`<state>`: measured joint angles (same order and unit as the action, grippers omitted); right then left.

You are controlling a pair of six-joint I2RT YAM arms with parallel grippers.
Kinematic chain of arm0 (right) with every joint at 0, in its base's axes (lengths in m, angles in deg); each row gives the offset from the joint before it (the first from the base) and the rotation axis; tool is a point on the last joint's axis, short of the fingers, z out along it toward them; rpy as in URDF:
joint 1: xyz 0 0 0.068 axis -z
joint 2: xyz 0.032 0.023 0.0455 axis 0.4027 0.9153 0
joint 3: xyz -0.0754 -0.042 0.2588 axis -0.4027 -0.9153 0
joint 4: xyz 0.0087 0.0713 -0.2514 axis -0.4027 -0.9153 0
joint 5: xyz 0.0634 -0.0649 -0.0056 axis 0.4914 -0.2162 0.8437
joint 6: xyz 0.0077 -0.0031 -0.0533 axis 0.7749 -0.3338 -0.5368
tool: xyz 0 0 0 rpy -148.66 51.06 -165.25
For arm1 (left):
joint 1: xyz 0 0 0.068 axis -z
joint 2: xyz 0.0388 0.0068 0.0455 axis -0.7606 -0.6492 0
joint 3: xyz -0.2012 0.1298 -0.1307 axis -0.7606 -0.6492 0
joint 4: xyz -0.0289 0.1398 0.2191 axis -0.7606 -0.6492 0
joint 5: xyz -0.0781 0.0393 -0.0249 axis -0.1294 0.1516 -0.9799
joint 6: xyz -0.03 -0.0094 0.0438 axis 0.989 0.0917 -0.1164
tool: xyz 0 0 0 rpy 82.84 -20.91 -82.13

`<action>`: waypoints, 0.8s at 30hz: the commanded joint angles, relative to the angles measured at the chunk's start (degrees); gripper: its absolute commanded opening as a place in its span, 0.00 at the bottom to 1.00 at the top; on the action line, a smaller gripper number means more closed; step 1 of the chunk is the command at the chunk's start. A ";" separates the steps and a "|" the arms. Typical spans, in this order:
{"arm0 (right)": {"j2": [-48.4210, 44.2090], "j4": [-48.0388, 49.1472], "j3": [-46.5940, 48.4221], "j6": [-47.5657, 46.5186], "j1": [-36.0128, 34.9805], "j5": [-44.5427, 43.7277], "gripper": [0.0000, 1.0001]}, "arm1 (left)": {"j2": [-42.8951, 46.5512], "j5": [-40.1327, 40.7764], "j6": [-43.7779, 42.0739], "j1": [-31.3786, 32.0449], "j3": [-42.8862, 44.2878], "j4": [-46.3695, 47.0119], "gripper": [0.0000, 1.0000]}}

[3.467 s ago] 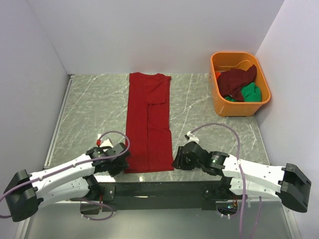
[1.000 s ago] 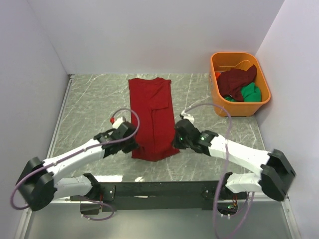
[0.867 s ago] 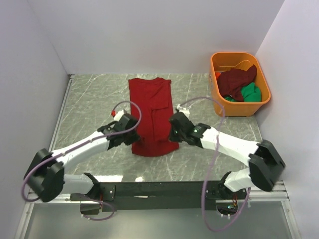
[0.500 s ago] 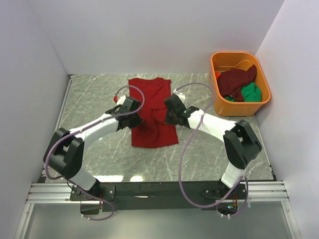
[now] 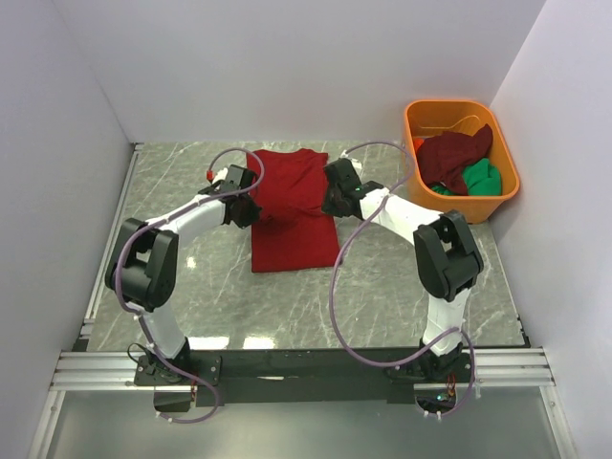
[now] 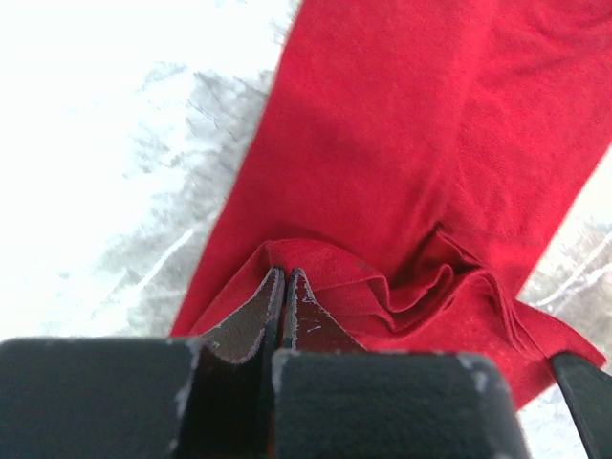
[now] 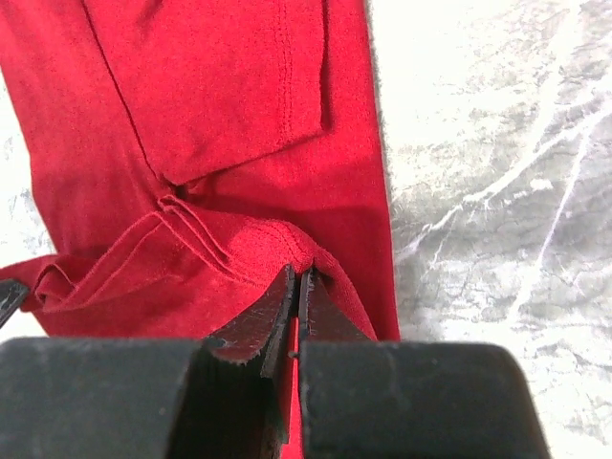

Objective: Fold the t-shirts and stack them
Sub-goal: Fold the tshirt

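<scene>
Red t-shirt (image 5: 292, 244), long axis near-to-far; left tool (image 6: 283, 273) and right tool (image 7: 296, 273) clenched on its hem.

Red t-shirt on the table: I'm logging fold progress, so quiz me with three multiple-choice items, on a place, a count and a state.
1. Where is the orange tub? A near left B centre C far right corner of the table
2. How many t-shirts lie on the table? A one B two C three
3. The left fingers and right fingers are: A wide open B shut on the red t-shirt C inside the tub
Answers: 1 C, the top view shows it there; 2 A, only the red one lies there; 3 B, both wrist views show closed fingers pinching a fold of red cloth.
</scene>
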<state>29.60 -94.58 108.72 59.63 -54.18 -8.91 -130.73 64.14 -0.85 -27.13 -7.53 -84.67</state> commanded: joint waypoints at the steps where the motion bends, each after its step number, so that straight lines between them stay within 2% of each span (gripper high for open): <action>1: 1.13 1.16 2.54 -1.18 0.90 1.06 0.00 | -0.81 -1.96 -1.76 -1.03 2.97 0.60 0.01; 16: 2.71 2.57 3.06 -1.44 4.33 4.14 0.00 | -4.58 -3.10 -2.64 -2.44 6.74 -0.45 0.01; 24: 4.38 2.75 4.56 -2.15 5.12 5.46 0.00 | -4.15 -3.72 -1.85 -3.50 5.43 0.51 0.01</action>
<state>32.90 -93.79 110.01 58.69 -49.90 -3.75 -135.43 60.95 -1.90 -30.10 -3.03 -84.82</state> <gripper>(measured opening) 0.029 0.014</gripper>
